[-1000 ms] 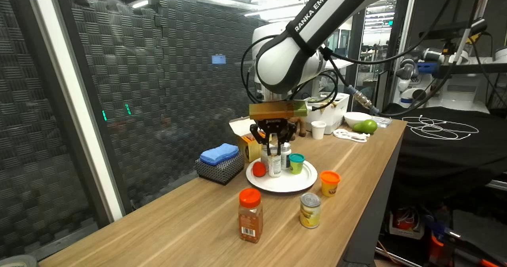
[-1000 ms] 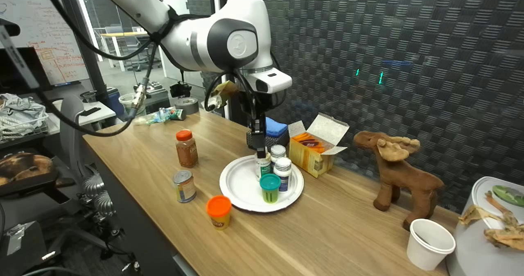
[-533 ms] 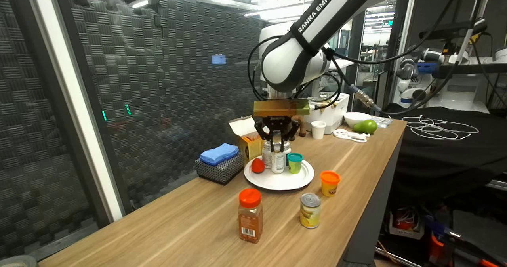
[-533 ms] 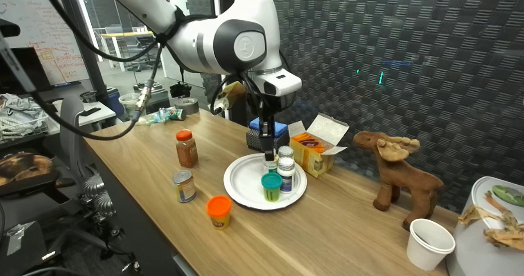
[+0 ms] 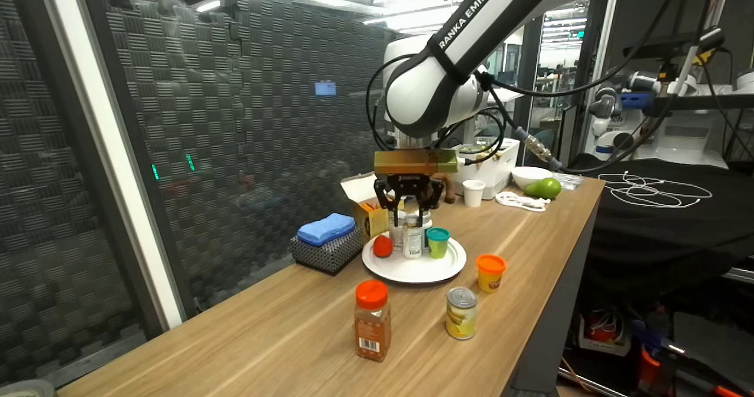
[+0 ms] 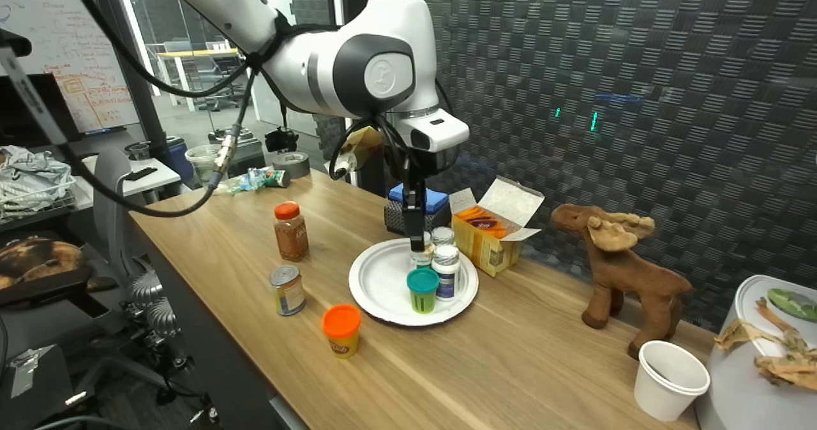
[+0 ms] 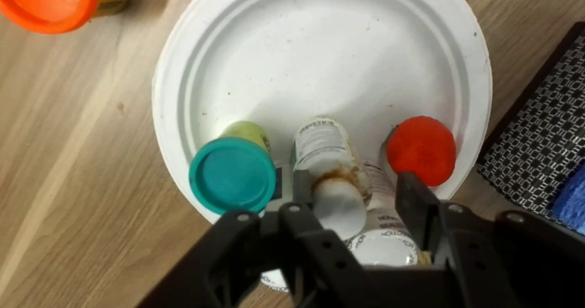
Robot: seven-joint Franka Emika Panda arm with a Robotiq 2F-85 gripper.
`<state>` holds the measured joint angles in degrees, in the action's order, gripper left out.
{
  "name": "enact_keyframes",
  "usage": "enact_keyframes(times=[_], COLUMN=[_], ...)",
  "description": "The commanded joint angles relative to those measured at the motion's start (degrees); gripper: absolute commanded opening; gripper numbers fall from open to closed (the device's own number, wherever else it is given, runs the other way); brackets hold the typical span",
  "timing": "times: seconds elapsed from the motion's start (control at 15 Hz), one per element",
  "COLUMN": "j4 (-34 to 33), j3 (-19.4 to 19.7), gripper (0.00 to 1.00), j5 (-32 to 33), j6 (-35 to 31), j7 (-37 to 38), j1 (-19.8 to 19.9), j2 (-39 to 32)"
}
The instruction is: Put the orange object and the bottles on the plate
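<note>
Fingers (image 7: 416,203) stand newly apart astride a bottle (image 7: 322,146) upright on the plate (image 7: 338,56); we judge it delivered, the orange tub (image 7: 55,2) (wrist view, upper left) outstanding.

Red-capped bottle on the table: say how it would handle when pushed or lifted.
The red-capped bottle stands taller than wide, so a high push could tip it. Its reddish contents fill most of it, suggesting some weight. Its body looks flat-sided, so rolling seems unlikely.
</note>
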<state>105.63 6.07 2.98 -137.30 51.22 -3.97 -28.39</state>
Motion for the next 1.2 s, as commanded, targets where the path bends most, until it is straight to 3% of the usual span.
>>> enact_keyframes(times=[0.0, 0.13, 0.2, 0.4, 1.13], j4=[2.02, 4.33, 5.51, 7.86, 11.25], j3=[0.83, 1.18, 0.89, -0.89, -9.35], gripper=[0.85, 0.99, 1.00, 1.00, 1.00], j5=[1.26, 3.99, 5.32, 7.39, -3.13], j6=[-1.14, -0.92, -0.40, 1.01, 1.17], j7=[0.52, 1.12, 0.90, 0.97, 6.90], j1=[-2.09, -4.09, -5.01, -7.06, -9.23], j2=[3.28, 6.23, 7.79, 11.15, 11.83])
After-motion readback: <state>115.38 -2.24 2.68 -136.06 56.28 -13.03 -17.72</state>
